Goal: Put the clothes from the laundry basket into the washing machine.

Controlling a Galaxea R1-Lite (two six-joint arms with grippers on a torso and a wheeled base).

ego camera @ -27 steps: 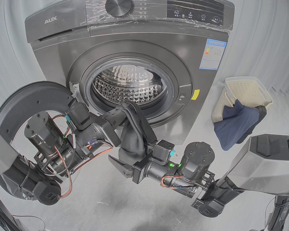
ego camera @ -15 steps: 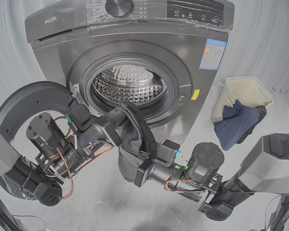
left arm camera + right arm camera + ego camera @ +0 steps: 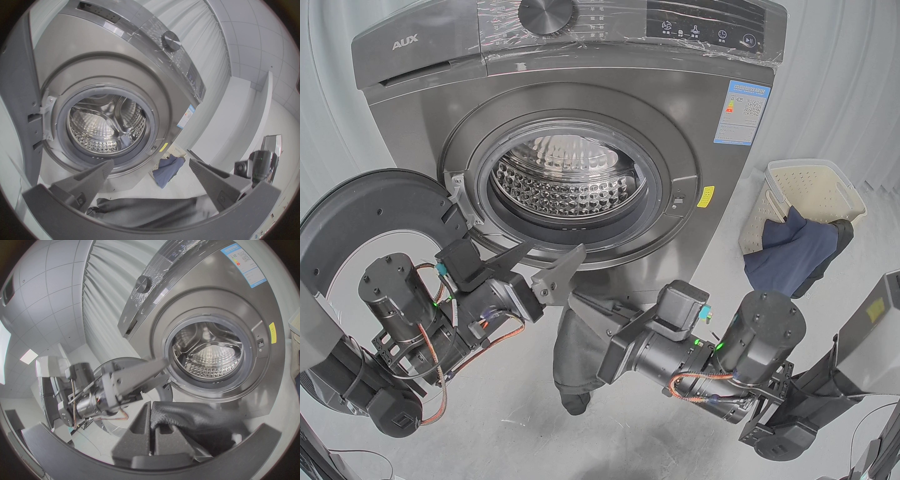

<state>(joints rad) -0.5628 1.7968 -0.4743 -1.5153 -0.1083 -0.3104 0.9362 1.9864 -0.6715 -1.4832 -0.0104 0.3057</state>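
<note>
Dark grey fabric: the garment (image 3: pixel 575 359) hangs limp from the right tool (image 3: pixel 589 307), whose jaws are pressed together on a fold near its upper edge. We judge it light, soft and without stiffness. It will drape, swing and trail, so we advise taking hold on a bunched fold rather than a single thin layer.

The bulk of the cloth hangs below the right tool toward the floor, near the front panel of the washing machine (image 3: pixel 650 125) and below the drum opening (image 3: pixel 569 175). We cannot tell whether its tail touches the floor.

The left tool (image 3: pixel 556 248) stands with fingers spread, holding nothing, above the garment and in front of the lower rim of the opening, apart from the cloth. The door (image 3: pixel 362 206) stands open at the left. At the far right, the laundry basket (image 3: pixel 819 181) carries a blue garment (image 3: pixel 787 256) draped over its near rim. We judge that the hanging tail could catch on the opening's rim during loading.
</note>
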